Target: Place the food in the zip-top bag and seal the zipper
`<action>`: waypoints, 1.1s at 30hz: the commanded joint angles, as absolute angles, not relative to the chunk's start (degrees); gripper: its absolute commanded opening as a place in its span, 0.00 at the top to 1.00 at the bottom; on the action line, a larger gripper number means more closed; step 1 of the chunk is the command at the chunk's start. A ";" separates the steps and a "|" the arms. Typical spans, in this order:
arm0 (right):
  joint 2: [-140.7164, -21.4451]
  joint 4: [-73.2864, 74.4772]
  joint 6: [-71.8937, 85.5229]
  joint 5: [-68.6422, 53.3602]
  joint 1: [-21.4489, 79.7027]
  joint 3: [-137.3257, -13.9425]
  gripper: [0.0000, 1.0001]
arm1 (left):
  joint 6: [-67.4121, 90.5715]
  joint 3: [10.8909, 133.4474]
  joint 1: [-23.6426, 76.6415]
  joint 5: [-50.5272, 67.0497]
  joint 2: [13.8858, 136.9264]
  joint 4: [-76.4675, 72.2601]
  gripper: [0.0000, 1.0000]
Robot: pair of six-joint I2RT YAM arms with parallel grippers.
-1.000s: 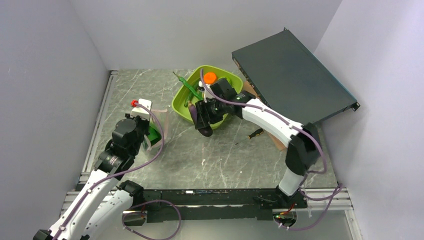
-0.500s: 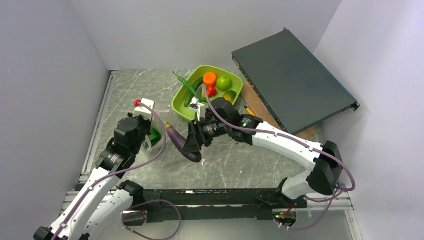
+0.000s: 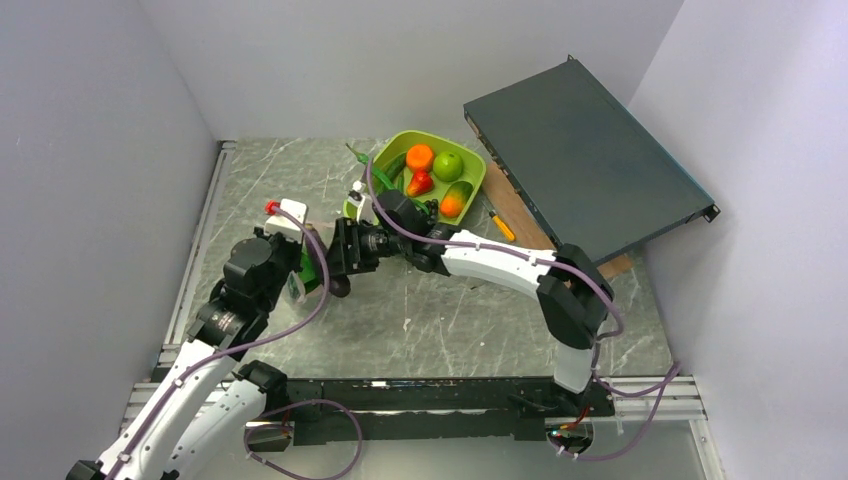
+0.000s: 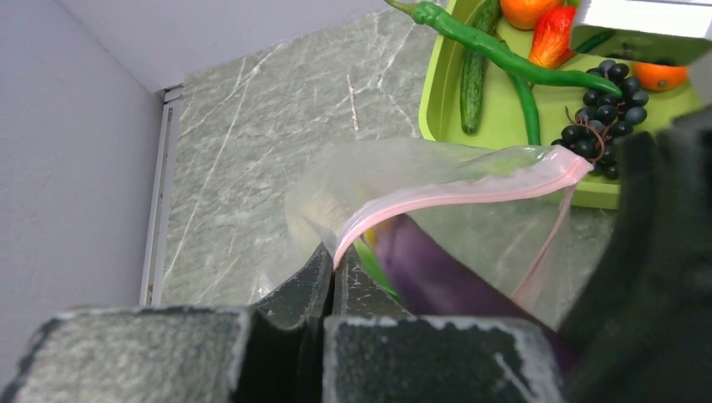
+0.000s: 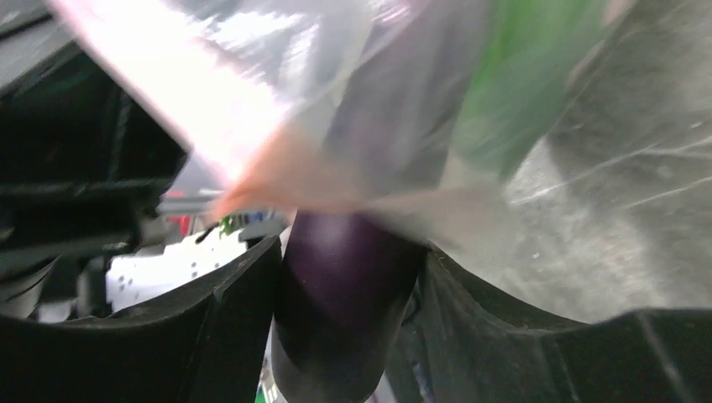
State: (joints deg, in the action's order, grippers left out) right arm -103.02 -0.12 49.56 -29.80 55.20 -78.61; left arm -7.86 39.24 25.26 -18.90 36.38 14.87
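- Left claw (image 4: 332, 273): clenched on the mouth edge of the clear bag (image 4: 378, 168), right at the pink zipper (image 4: 470, 192). It holds the bag up over the left side of the counter (image 4: 252, 126), well apart from the tray (image 4: 432, 92).
- Bag mouth: gaping, with the pink strip bowed into a loop. The opening faces the tray and the right arm.
- Right claw (image 5: 348, 290): grasping the eggplant (image 4: 437, 281), one finger on each side of its body, reached across to the bag.
- Eggplant, place: the leading tip sits just inside the mouth, under the upper run of the strip. Most of the body is outside and in the grip, so it is not yet let go.
- Eggplant, axis: the long axis lies across the right claw's reach. The tip points away from the tray, into the bag and toward the left claw. The overhead view hides most of it, so I cannot tell its tilt.
- In the bag: one green piece (image 4: 374, 270), low inside. Which food it is I cannot tell.
- In the tray: orange (image 3: 420, 156), green apple (image 3: 448, 165), red pepper (image 3: 420, 184), cucumber (image 4: 473, 71), green pods (image 4: 504, 57) and grapes (image 4: 600, 134).
- Progress, my reading: early. One item is in, a second is going in, and most of the food waits. The zipper is unsealed, and sealing comes last.
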 commanded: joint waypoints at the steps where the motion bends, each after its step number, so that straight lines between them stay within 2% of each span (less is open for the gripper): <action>1: -103.19 -7.13 50.32 -23.42 55.13 -82.60 0.31 | -7.67 41.03 25.14 -18.00 35.18 12.95 1.00; 5: -100.90 -1.18 45.75 -20.98 55.19 -82.21 0.19 | -7.70 41.34 25.20 -18.32 35.23 13.09 1.00; 9: -99.58 4.23 41.72 -19.25 56.12 -82.01 0.15 | -7.86 41.22 25.19 -18.50 34.88 12.97 1.00; 17: -97.90 8.18 35.99 -7.67 62.26 -80.25 0.20 | -7.87 41.30 25.18 -18.43 35.16 12.94 1.00; 21: -99.02 8.49 35.41 -5.90 63.45 -80.21 0.27 | -7.85 41.22 25.18 -18.29 35.03 12.87 1.00; 27: -100.19 9.67 33.27 -0.07 64.84 -80.84 0.27 | -7.85 41.30 25.21 -18.18 35.23 12.80 1.00; 28: -100.49 9.50 33.19 1.01 65.11 -80.81 0.29 | -7.89 41.35 25.15 -18.11 35.20 12.85 1.00; 32: -101.45 7.09 34.04 1.09 65.17 -80.26 0.54 | -7.84 41.30 25.16 -18.28 35.21 12.90 1.00; 33: -101.85 7.07 34.17 1.16 65.13 -80.59 0.56 | -7.82 41.29 25.14 -18.23 35.21 12.86 1.00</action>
State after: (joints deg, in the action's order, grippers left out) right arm -100.62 10.00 34.41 -1.32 64.69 -79.99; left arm -7.86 39.24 25.26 -18.87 35.73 14.90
